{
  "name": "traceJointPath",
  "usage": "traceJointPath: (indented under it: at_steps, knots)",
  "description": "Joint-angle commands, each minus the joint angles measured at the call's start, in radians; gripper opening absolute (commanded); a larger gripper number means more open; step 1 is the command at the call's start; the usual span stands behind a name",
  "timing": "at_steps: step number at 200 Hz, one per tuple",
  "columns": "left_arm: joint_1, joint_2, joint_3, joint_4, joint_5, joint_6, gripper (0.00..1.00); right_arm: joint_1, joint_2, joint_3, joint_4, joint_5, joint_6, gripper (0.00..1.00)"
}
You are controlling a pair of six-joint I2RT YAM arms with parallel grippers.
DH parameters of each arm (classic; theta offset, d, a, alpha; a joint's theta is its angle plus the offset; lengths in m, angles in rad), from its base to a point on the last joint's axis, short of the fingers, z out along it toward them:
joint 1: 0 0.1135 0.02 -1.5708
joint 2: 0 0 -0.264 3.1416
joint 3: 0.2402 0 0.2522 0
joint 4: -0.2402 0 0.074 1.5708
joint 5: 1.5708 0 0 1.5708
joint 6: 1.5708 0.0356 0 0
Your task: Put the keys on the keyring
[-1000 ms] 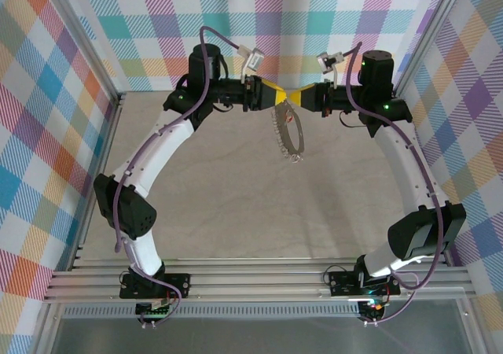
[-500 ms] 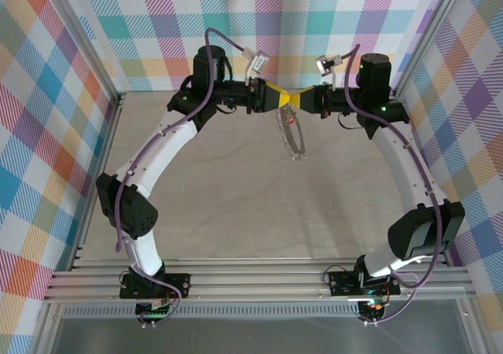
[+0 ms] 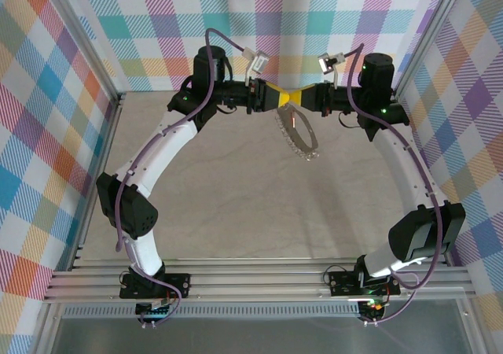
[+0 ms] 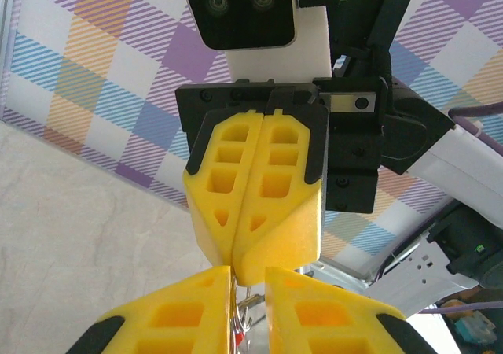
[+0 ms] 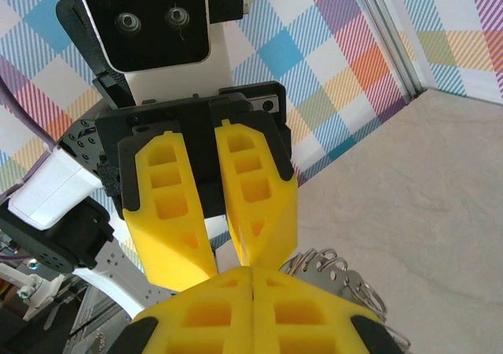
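**Two-arm handling above the table (image 3: 236,204), close to the middle of its far edge.** The keyring (image 3: 299,136) — a flat, stiff metal ring with small wire rings along its edge — was suspended in the air just under the point where the left gripper (image 3: 277,98) and the right gripper (image 3: 298,98) were set tip to tip. The key (image 3: 292,120), marked by its red head, was seen within the upper part of the loop. Whether it was already threaded on could not be told.

The chain was judged light, limp and slippery. Its shape would be kept once released, but swinging would be expected from any sideways motion, so a firm hold on its flat band was judged best. The key was judged stiff and very small, best taken by its plastic head so that the rest is left free for threading.

In the right wrist view the right gripper's fingers (image 5: 196,315) were pressed flat together with no gap visible. Whether the keyring was pinched between them could not be told. In the left wrist view the left gripper's fingers (image 4: 330,311) were set a narrow slit apart, with a thin metal piece and a red fleck seen in the slit — whether these were clamped or merely seen through the gap could not be told
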Motion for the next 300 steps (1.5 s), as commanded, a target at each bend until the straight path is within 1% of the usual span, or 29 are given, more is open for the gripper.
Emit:
traceJointPath:
  at_steps: [1,20,31,40,51,64,77,88,116,133,156,166,184,240,300]
  knots:
    - [-0.017,-0.021,-0.005,-0.011,0.069,0.027,0.18,-0.019,-0.019,-0.017,0.087,0.027,0.025,0.0]
    - [-0.017,-0.031,-0.002,-0.046,0.035,0.059,0.26,-0.021,-0.019,-0.026,0.115,0.025,0.048,0.0]
    - [-0.017,-0.036,-0.002,-0.049,0.02,0.06,0.34,-0.021,-0.019,-0.031,0.129,0.022,0.059,0.0]
    - [-0.017,-0.042,-0.004,-0.05,-0.019,0.06,0.4,-0.021,-0.02,-0.035,0.14,0.024,0.068,0.0]
    - [-0.016,-0.059,-0.018,-0.036,-0.093,0.054,0.42,-0.021,-0.021,-0.042,0.157,0.027,0.083,0.0]
    - [-0.008,-0.09,-0.066,0.029,-0.191,0.014,0.45,-0.021,-0.022,-0.052,0.176,0.037,0.104,0.0]
    - [0.005,-0.13,-0.138,0.149,-0.237,-0.054,0.49,-0.021,-0.028,-0.072,0.21,0.048,0.137,0.0]
    - [0.009,-0.156,-0.181,0.217,-0.262,-0.099,0.5,-0.021,-0.033,-0.09,0.238,0.056,0.163,0.0]
    - [0.008,-0.178,-0.223,0.327,-0.221,-0.195,0.48,-0.021,-0.042,-0.135,0.306,0.09,0.234,0.0]
    - [0.003,-0.179,-0.251,0.392,-0.187,-0.251,0.43,-0.021,-0.039,-0.164,0.376,0.093,0.299,0.0]
    - [-0.007,-0.167,-0.259,0.414,-0.158,-0.276,0.36,-0.021,-0.033,-0.193,0.466,0.083,0.377,0.0]
    - [-0.009,-0.16,-0.261,0.415,-0.153,-0.278,0.35,-0.021,-0.03,-0.208,0.512,0.075,0.412,0.0]
    - [-0.011,-0.149,-0.268,0.421,-0.149,-0.29,0.34,-0.021,-0.031,-0.228,0.577,0.064,0.457,0.0]
    - [-0.011,-0.131,-0.293,0.433,-0.159,-0.296,0.33,-0.021,-0.045,-0.25,0.66,0.045,0.518,0.0]
    - [-0.017,-0.094,-0.268,0.438,-0.142,-0.309,0.33,-0.02,-0.053,-0.253,0.694,0.036,0.547,0.0]
